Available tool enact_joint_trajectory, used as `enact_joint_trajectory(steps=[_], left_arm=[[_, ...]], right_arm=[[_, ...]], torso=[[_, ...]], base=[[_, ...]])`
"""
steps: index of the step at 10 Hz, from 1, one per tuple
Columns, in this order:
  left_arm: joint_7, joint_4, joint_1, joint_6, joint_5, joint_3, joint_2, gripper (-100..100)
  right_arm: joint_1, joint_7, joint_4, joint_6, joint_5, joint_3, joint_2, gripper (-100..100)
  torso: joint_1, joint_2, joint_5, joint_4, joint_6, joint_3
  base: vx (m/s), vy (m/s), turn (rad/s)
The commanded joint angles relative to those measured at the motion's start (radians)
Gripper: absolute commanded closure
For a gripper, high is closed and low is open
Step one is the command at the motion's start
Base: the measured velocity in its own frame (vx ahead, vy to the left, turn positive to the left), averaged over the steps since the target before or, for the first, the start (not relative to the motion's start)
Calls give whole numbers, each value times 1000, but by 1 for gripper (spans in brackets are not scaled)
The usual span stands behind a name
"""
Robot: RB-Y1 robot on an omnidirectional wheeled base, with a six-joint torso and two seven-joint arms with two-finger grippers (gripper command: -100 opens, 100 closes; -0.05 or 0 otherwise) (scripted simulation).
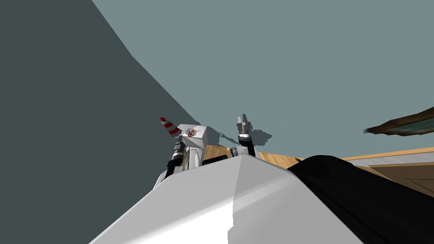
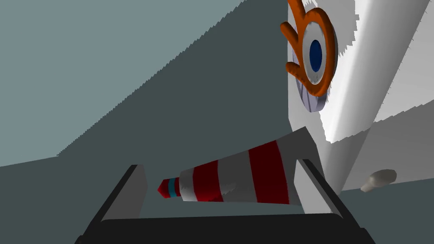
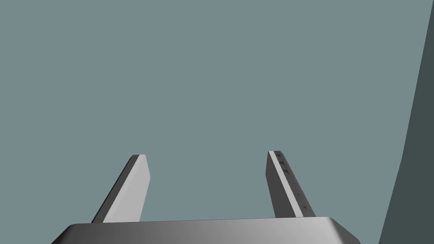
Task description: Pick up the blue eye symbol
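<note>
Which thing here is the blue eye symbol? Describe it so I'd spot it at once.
Start at the white box standing by the grey wall. On its surface sits a flat round disc, the eye symbol: a dark blue pupil on white, ringed in orange. Its neighbour, the cone, is pointed and striped red and white, so the round blue-centred disc is the one.

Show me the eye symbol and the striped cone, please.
eye symbol point(image 2: 315, 53): left wrist view, on its dark blue pupil.
striped cone point(image 2: 269, 173): left wrist view, on its widest red band.
</note>
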Motion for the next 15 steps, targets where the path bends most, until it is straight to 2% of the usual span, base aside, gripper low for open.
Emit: enact_joint_trajectory(steps=[1, 11, 12, 13, 14, 15], left_arm=[[-4, 28, -19, 31, 5, -9, -1, -100], [-8, 232, -137, 109, 56, -45, 3, -100], [-10, 225, -132, 100, 50, -42, -2, -100], [-11, 228, -133, 101, 51, -43, -2, 0], [-15, 260, -169, 107, 53, -7, -8, -100], [-17, 276, -187, 110, 54, 11, -11, -100]], right_arm=[[0, 0, 0, 0, 0, 0, 0, 0], [0, 0, 0, 0, 0, 0, 0, 0], [0, 0, 0, 0, 0, 0, 0, 0], [0, 0, 0, 0, 0, 0, 0, 0], [0, 0, 0, 0, 0, 0, 0, 0], [0, 0, 0, 0, 0, 0, 0, 0]], torso=[[0, 0, 0, 0, 0, 0], [-2, 0, 0, 0, 0, 0], [-2, -1, -1, 0, 0, 0], [-2, 0, -1, 0, 0, 0], [-2, 1, -1, 0, 0, 1], [-2, 3, -1, 1, 1, 2]], base=[[19, 26, -41], [24, 13, -47], [12, 4, -13], [0, 0, 0], [-36, 3, -214], [-80, 8, -200]])
